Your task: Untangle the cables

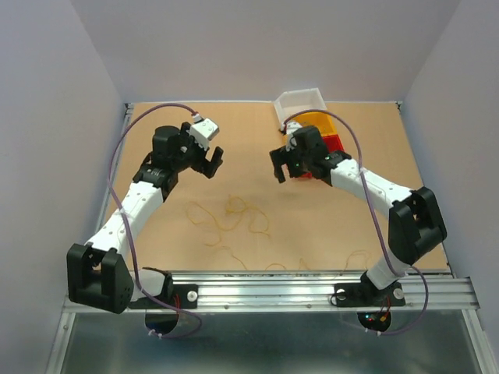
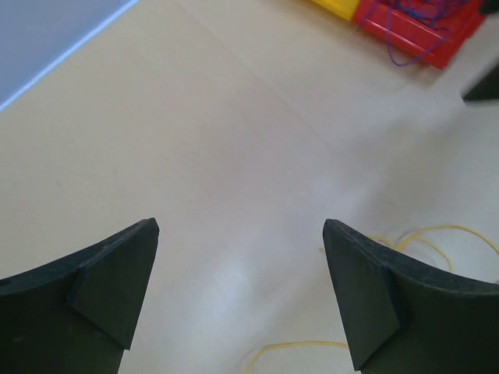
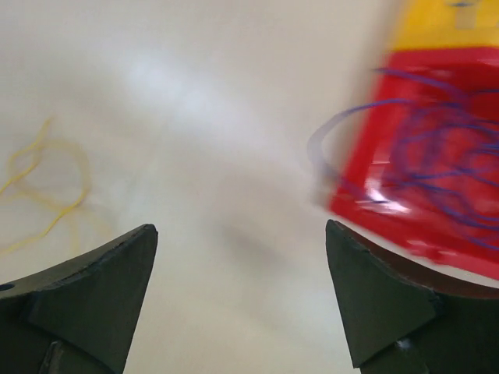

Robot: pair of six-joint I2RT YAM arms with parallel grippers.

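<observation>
Cables [image 1: 234, 216] slack on table [image 1: 327, 226], left fingers [image 1: 216, 155], right fingers [image 1: 277, 162] wide, raised, facing inward

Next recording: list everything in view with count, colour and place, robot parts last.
tan wooden table: one, tan, under everything
red plastic bin: one, red, far right of the table
yellow plastic bin: one, yellow, behind the red one
white plastic bin: one, white, at the far edge
thin yellow thread-like cables: count unclear, yellow, loose loops at near middle
thin purple thread-like cables: count unclear, purple, in the red bin, one loop over its edge
lilac arm leads: two, lilac, one along each arm
left pincer: one, black, open, empty
right pincer: one, black, open, empty
</observation>
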